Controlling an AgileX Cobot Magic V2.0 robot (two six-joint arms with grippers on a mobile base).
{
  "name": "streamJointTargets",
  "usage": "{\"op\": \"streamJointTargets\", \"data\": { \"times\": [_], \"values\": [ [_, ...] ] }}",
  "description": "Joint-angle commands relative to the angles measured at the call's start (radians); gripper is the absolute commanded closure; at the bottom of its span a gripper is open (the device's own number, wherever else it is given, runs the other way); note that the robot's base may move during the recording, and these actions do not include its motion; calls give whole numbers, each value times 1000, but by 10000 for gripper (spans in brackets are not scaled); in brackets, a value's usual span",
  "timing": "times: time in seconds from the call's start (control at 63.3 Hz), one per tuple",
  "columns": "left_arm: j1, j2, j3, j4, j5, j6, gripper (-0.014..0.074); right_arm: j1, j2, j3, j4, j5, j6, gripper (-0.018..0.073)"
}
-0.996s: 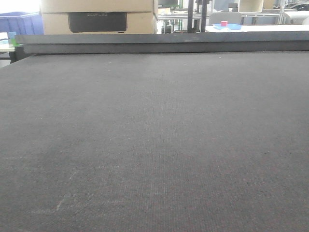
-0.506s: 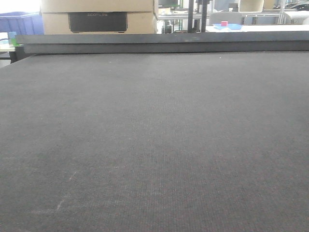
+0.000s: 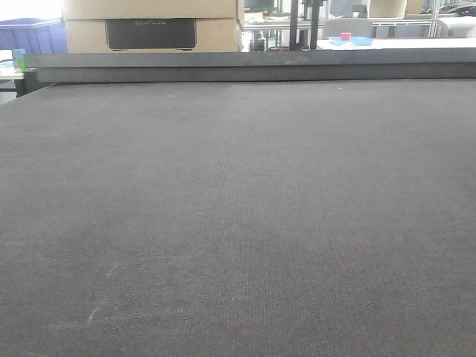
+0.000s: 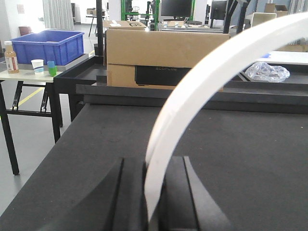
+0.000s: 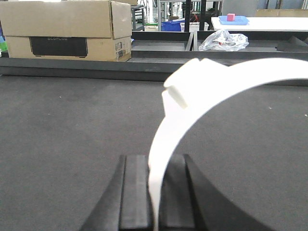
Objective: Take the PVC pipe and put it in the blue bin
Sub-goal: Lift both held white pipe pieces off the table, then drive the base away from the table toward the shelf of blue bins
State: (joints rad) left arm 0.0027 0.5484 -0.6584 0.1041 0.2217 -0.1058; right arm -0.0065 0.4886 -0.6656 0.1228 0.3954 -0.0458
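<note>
White PVC pipe (image 4: 166,125), curved arc, seemingly pinched between jaws

Left gripper (image 4: 154,161): pair of matte black flat slab fingers (image 4: 132,192); straight parallel inner edges, squared tips, outer edges flaring wide toward base; faint grey sheen on upper faces.
Right gripper (image 5: 155,159): same matte black flat slab fingers (image 5: 136,192); lengthwise bevel line along each, bases spreading outward.

cardboard box (image 4: 144,48) beyond dark table (image 3: 238,223); crumpled plastic bag (image 5: 224,39); bottle (image 4: 9,57) beside paper cup (image 4: 37,66)
</note>
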Motion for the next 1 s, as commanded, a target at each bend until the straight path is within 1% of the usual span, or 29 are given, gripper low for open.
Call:
{"op": "streamJointTargets", "data": {
  "times": [0.0,0.98],
  "values": [
    [3,-6,-4,-5,-29,-2,707,1,-5,-2,-8,-28,-10,728],
    [3,-6,-4,-5,-29,-2,707,1,-5,-2,-8,-28,-10,728]
  ]
}}
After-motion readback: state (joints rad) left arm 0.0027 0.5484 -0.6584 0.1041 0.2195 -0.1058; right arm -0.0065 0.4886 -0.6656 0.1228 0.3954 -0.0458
